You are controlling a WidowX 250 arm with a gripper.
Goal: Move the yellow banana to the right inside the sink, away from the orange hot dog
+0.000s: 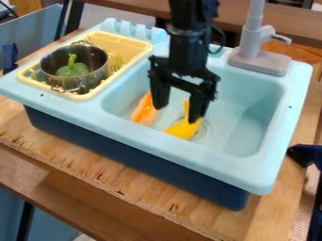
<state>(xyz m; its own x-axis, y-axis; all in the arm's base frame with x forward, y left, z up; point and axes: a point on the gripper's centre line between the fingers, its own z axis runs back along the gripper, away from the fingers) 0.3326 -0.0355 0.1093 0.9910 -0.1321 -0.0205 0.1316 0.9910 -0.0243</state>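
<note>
The black gripper (178, 112) hangs from the top edge over the left half of the sink basin, open, its two fingers spread and pointing down. An orange object (144, 112) lies in the basin by the left finger. A yellow object (183, 129) with a narrow upright part lies beside the right finger, partly hidden by it; whether they touch I cannot tell. Between the fingers nothing is held. Left of the basin, a metal pot (94, 64) holding a green pepper (73, 69) stands in the yellow dish rack (82, 97).
The light blue toy sink (213, 162) rests on a wooden table (113, 175). A grey faucet (254, 54) rises behind the basin at the right. Black parts (304, 155) stand at the right edge, and a blue clamp-like piece (10, 56) at the left.
</note>
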